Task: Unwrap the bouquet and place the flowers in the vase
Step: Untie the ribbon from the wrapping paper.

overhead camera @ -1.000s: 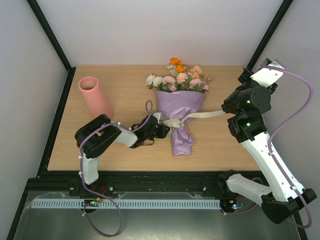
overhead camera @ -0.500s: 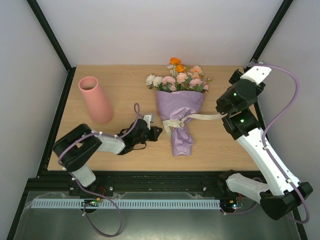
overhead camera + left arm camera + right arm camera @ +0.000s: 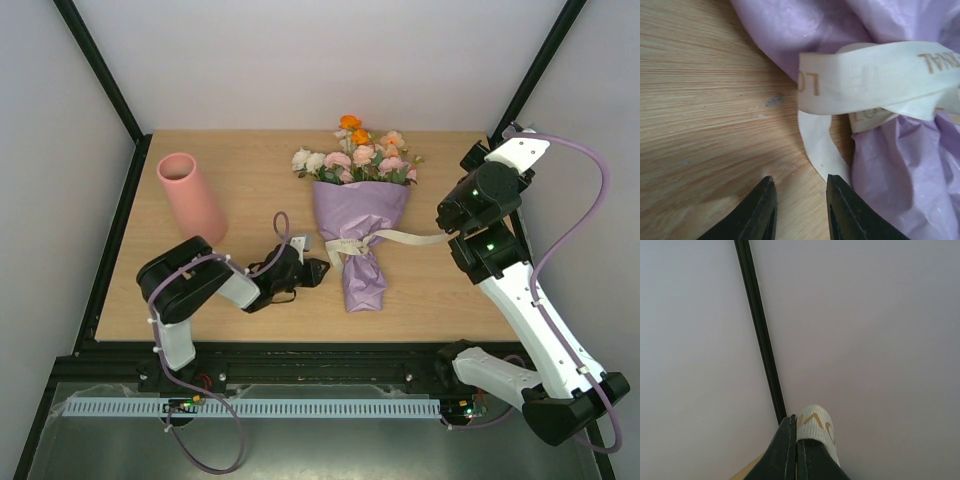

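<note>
- Ribbon work is pictured in mid-pull: the left gripper (image 3: 800,184), drawn back from the knot half a second ago, has been brought in again toward the bouquet of pink, cream and orange artificial flowers in glossy lilac wrapping paper (image 3: 360,215).
- The right arm has been shifted only slightly over the same second. The long cream fabric ribbon with gold lettering (image 3: 405,236) is kept stretched out to the right from the bouquet's waist.
- The knot is judged not yet undone: the ribbon is seen wound round the paper, the wrapping is closed and no stem has been freed.
- The left gripper's jaws are held partly apart, low over the light wooden table (image 3: 250,170), and nothing is gripped between them. A loose ribbon tail runs down to one fingertip (image 3: 840,200); whether it is touched cannot be told.
- The right gripper (image 3: 794,426) is clamped tight on the ribbon's far end, as its wrist view shows.
- The bouquet is laid flat at mid-table, blooms away from the arms. The plain salmon-pink matte cylinder vase (image 3: 190,198) stands well apart at the far left, with no flowers in it.
</note>
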`<state>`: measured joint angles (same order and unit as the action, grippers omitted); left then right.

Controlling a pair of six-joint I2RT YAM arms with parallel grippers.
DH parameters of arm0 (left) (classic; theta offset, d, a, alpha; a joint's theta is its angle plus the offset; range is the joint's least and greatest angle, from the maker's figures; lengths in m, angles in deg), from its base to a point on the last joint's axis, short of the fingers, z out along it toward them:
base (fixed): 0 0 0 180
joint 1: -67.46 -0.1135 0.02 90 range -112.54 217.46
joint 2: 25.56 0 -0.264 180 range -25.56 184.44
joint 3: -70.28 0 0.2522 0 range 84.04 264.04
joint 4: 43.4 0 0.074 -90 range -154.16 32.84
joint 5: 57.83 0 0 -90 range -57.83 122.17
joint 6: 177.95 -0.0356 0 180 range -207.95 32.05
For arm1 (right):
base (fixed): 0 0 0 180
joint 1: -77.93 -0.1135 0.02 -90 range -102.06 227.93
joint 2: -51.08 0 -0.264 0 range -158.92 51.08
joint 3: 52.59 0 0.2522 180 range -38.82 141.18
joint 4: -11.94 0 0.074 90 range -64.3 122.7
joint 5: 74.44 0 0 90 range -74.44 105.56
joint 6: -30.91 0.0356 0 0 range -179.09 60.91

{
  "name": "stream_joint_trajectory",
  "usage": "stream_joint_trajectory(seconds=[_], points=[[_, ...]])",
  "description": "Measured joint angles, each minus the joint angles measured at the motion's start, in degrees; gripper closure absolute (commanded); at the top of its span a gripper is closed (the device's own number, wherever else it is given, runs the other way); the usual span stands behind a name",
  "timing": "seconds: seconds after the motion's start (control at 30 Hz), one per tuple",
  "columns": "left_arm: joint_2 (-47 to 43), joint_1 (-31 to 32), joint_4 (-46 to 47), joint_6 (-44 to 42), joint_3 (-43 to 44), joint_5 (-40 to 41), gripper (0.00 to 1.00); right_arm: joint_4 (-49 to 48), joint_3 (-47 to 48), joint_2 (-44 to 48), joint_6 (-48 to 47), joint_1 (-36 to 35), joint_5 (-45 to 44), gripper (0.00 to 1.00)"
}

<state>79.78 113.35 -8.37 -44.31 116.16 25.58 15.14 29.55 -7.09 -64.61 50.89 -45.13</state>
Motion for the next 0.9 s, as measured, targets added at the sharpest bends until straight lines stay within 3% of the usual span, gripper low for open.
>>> stream_joint_trajectory(seconds=[0.37,0.4,0.5,0.57,0.9], points=[[8.6,0.0,6.6,1.6,6.4,0.2,0.45,-0.2,-0.3,0.0,-0.1,0.0,0.8,0.99],[9.1,0.0,6.9,1.8,6.8,0.4,0.50,-0.2,-0.5,0.0,-0.1,0.0,0.8,0.99],[10.7,0.0,7.9,2.1,8.1,0.9,0.82,-0.2,-0.9,0.1,0.0,0.0,1.3,0.99],[11.7,0.0,9.0,2.6,8.3,1.2,0.97,0.1,-1.0,0.1,0.9,0.0,2.1,0.99],[1.4,0.0,10.6,1.4,-0.7,2.8,0.98,7.6,-2.3,2.8,14.0,0.0,15.8,0.99]])
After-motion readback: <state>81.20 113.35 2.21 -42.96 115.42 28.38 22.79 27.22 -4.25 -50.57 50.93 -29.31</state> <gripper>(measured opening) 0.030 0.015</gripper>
